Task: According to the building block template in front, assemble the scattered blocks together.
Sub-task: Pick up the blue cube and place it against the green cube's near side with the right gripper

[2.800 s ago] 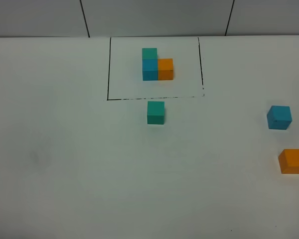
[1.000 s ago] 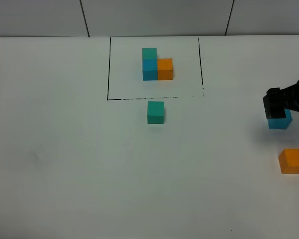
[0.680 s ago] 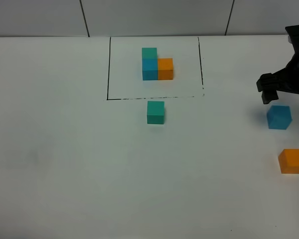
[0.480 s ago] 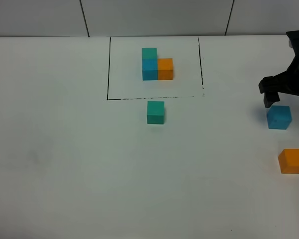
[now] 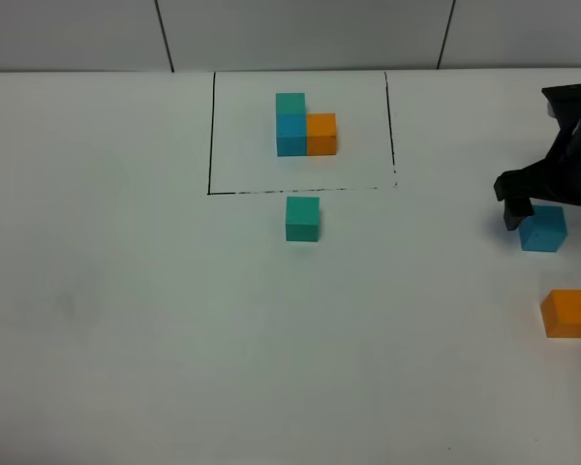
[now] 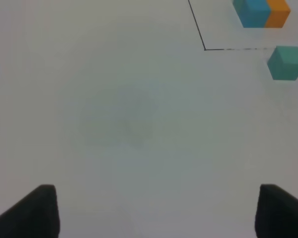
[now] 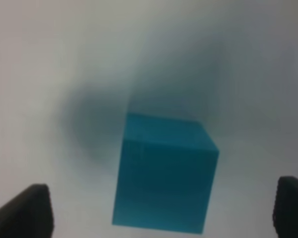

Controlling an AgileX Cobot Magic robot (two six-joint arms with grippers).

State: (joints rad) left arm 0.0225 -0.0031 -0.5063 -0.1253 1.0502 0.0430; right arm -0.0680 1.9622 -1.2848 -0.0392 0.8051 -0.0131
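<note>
The building block template [image 5: 305,126] is a teal, blue and orange trio inside a black drawn rectangle at the table's far middle. The scattered blocks lie apart: a teal-green cube [image 5: 302,219] just in front of the frame, a sky-blue cube [image 5: 544,230] at the right, and an orange cube [image 5: 568,313] nearer the front right. My right gripper [image 5: 547,213] hovers open over the sky-blue cube [image 7: 164,173], a finger on either side of it, not closed on it. My left gripper [image 6: 161,213] is open over bare table, with the teal-green cube [image 6: 286,62] well ahead of it.
The white table [image 5: 126,291] stretches bare to the left and front. The thin black frame line [image 6: 198,29] runs near the teal-green cube. A wall with dark seams [image 5: 165,39] backs the table's far edge.
The right arm came in from the right edge above the sky-blue cube, then came down toward it. None of the cubes has moved.
</note>
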